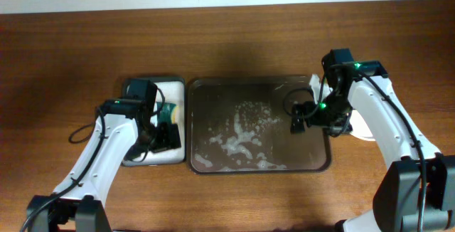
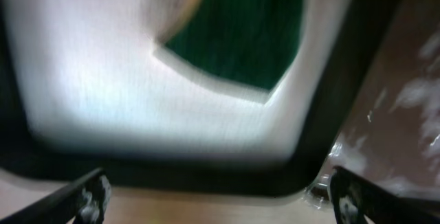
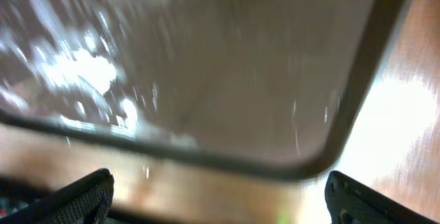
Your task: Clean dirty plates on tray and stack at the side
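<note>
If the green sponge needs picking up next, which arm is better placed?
Left. The left end effector hangs open over the small white-lined tray, with the green sponge just ahead of its fingers. The right end effector is over the dark tray's right end, farther from the sponge.

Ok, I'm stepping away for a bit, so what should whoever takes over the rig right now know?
Both open and empty: left hand over the small tray with the green sponge, right hand over the brown tray, at its right end.
The brown tray holds only suds.
A pale plate lies to its right, mostly hidden by the arm.
Left: check that the stack is complete.
</note>
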`<control>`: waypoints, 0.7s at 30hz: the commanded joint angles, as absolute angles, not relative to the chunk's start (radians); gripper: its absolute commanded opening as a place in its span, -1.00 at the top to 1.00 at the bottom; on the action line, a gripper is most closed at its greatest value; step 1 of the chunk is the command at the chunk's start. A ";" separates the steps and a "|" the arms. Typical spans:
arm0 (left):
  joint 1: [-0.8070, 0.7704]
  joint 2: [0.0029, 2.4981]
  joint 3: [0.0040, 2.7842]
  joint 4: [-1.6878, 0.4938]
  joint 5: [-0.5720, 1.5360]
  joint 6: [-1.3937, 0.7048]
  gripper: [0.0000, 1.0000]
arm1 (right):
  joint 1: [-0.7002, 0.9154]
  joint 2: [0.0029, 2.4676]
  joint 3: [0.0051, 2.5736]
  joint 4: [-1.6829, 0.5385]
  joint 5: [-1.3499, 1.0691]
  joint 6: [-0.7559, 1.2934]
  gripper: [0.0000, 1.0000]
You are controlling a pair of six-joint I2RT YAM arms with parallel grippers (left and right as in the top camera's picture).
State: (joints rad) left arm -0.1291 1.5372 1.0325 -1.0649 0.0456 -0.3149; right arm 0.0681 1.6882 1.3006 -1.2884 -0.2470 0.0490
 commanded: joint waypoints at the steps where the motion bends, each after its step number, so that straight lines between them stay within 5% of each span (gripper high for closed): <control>1: -0.124 1.504 1.032 -1.148 0.068 -0.329 -0.99 | 0.073 1.688 1.312 -1.372 -0.226 0.044 -0.97; 6: -0.124 1.274 0.987 -1.187 0.075 -0.328 -0.99 | 0.089 1.484 1.243 -1.346 -0.231 0.039 -0.97; 15: -0.124 0.481 0.836 -0.983 -0.001 -0.275 -0.99 | 0.144 0.633 1.046 -1.087 -0.111 0.040 -0.97; 21: -0.124 0.395 0.836 -0.985 0.000 -0.275 -0.99 | 0.144 0.412 1.046 -1.089 -0.111 0.040 -0.97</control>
